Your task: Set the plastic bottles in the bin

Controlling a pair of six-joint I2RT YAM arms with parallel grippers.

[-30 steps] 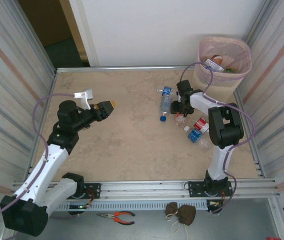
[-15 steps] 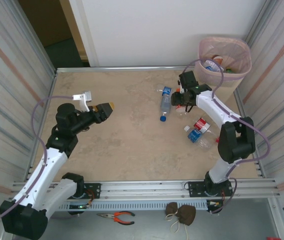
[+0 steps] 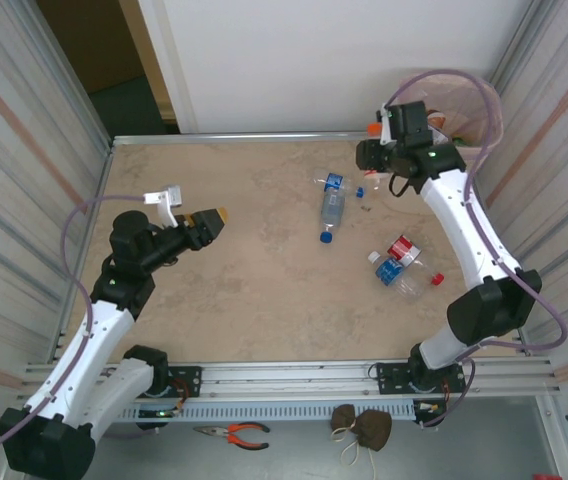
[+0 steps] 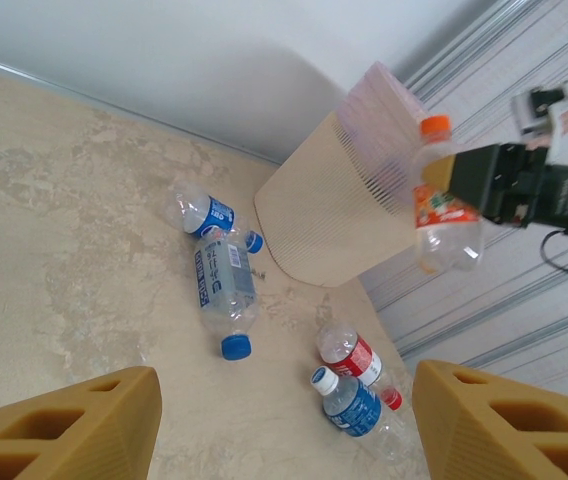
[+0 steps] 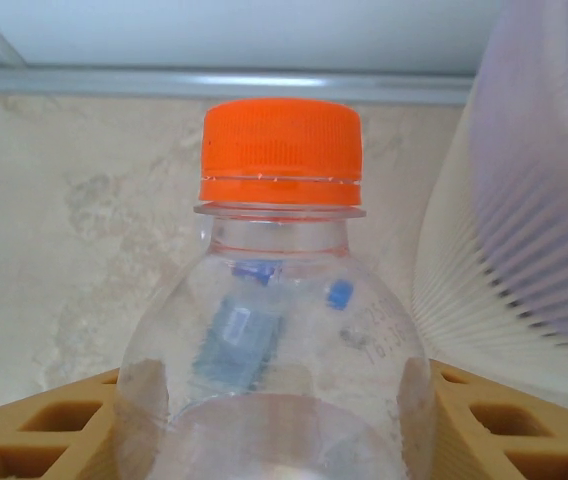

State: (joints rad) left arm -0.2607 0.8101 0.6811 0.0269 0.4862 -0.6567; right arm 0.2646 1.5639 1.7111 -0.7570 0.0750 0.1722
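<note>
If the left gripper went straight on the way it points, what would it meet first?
Probably the bin, passing over the bottles lying short of it; depth is hard to judge.

left pincer (image 3: 214, 215) spread, hovering | right pincer (image 5: 274, 425) aloft, clamping bottle (image 5: 279, 300)

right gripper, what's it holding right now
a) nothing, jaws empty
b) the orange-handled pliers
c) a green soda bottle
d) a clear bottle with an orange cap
d: in the right wrist view the right gripper has a finger on each side of a clear bottle with an orange cap, and the left wrist view shows it held up off the table beside the bin.
</note>
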